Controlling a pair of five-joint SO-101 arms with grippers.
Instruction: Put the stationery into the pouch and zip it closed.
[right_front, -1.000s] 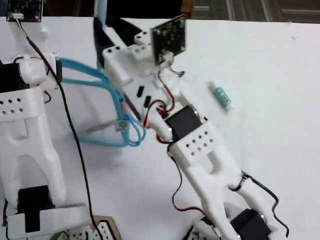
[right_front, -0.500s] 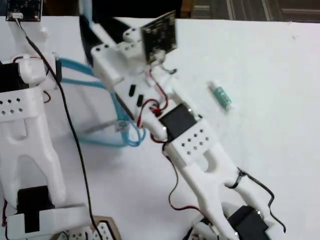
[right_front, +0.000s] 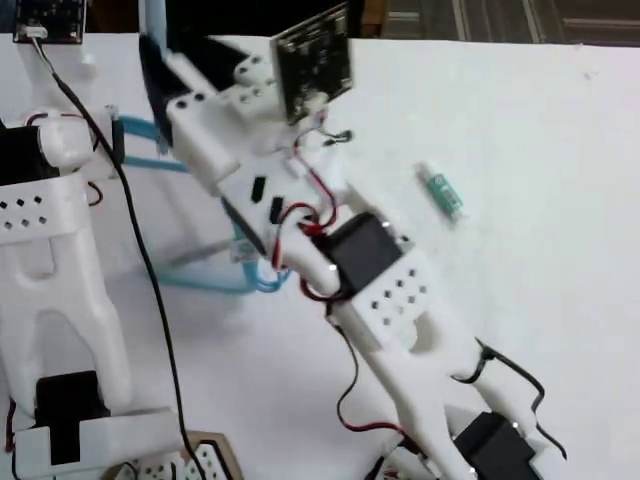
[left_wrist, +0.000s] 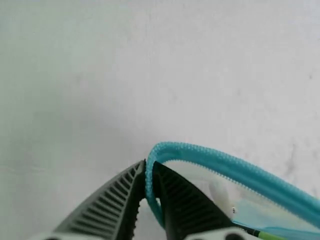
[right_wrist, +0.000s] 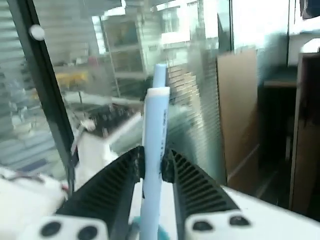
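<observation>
Teal trim runs round the clear pouch, which lies on the left half of the table. The left gripper is pinched on that trim at the pouch's left end, its jaws together with the edge caught between them. The pouch looks soft and floppy, so I judge it will sag and slide unless a corner grip holds its mouth taut. The stiffer zipper band is the sensible place to hold it. A green object lies inside near the trim, with too little showing to name it.

Just to the right, raised near the pouch's far edge, the right gripper is clamped on a light-blue pen that stands upright out of the jaws. The pen should be light, rigid and smooth. Held at mid-barrel it may pivot or slip, so a firm squeeze and a tip-first entry seem wise.

Well to the right, apart from both arms, a small green and white stationery item lies on the table; it is too small to identify.

The tabletop is plain white and flat, probably slick under the pouch. Beyond it are a glass partition with blinds and a brown panel.
</observation>
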